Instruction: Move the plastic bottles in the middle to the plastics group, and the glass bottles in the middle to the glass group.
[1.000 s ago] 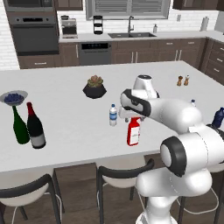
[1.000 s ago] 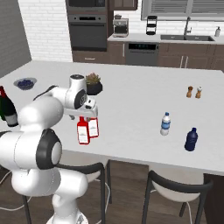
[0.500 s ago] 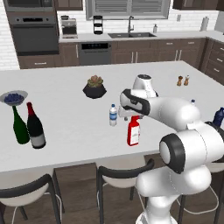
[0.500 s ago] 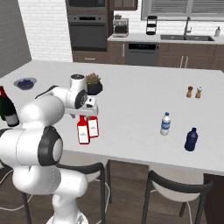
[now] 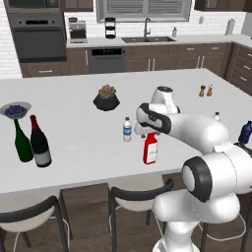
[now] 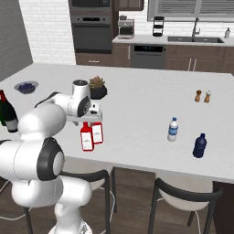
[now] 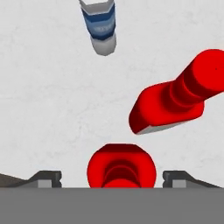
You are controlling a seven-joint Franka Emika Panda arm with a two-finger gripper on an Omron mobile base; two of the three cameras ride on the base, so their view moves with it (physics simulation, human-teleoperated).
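Fingers [image 7: 112, 177] wide astride one red bottle [image 7: 121, 168], second red bottle [image 7: 175, 98] and water bottle [image 7: 100, 24] close ahead.

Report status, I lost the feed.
Gripper open, straddling a red bottle. Second red bottle close beside it. Small water bottle beyond, apart.

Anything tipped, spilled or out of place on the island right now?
Nothing stands out. Both red bottles stand upright side by side under the gripper, the small water bottle is upright nearby, and the countertop shows no spill.
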